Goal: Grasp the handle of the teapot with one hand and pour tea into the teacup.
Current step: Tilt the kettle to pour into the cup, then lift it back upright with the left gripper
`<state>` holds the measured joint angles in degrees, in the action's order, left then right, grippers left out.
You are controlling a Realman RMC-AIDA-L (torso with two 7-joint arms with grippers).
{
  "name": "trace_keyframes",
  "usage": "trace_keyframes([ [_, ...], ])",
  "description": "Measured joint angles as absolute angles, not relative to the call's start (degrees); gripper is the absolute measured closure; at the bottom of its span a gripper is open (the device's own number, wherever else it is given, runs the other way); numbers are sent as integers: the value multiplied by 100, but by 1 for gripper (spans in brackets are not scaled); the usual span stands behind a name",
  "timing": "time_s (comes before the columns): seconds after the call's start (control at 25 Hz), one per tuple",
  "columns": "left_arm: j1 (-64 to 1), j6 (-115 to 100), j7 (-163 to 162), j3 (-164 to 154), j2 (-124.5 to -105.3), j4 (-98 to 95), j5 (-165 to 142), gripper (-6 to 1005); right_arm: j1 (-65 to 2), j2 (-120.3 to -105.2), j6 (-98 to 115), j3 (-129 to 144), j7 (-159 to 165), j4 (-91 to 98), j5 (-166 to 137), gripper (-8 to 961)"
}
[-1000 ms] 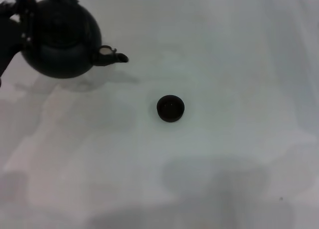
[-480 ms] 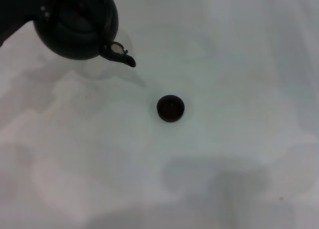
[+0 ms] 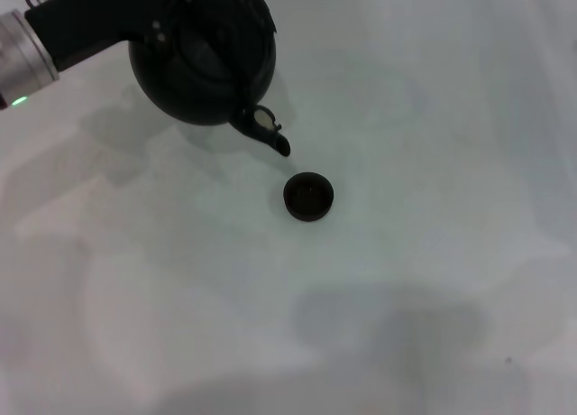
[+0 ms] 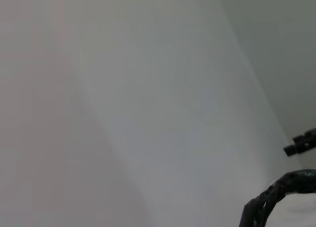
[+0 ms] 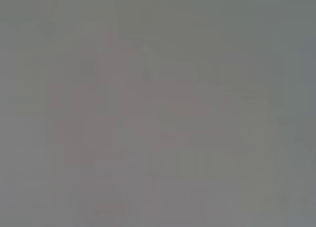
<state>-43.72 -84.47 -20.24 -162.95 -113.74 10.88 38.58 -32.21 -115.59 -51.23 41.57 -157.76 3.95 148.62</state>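
- The teapot (image 3: 203,59) hangs tilted from the left arm (image 3: 77,23) at the table's (image 3: 433,253) far left, its spout (image 3: 269,133) just short of the teacup (image 3: 308,197).
- It looks heavy and rigid; the handle (image 4: 269,200) is the hold.
- The left gripper's closure: nearly closed, on the teapot's handle.
- The cup looks light and easily knocked.
- Nothing else stands near; the right gripper is out of view.

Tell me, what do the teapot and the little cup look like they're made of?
The teapot looks like cast iron or dark glazed ceramic: matte black with a faint sheen. Its handle seems wrapped, rough-textured. The teacup looks like matching dark ceramic, dull black with a brownish inside.
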Motion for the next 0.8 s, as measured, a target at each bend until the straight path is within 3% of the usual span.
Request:
trace_keyframes([
  [0.8,-4776,-8008,-1514,-16295,-11527,1232,3217,881,-3221,-11566,-5141,4157,-15776,361,14862,108],
])
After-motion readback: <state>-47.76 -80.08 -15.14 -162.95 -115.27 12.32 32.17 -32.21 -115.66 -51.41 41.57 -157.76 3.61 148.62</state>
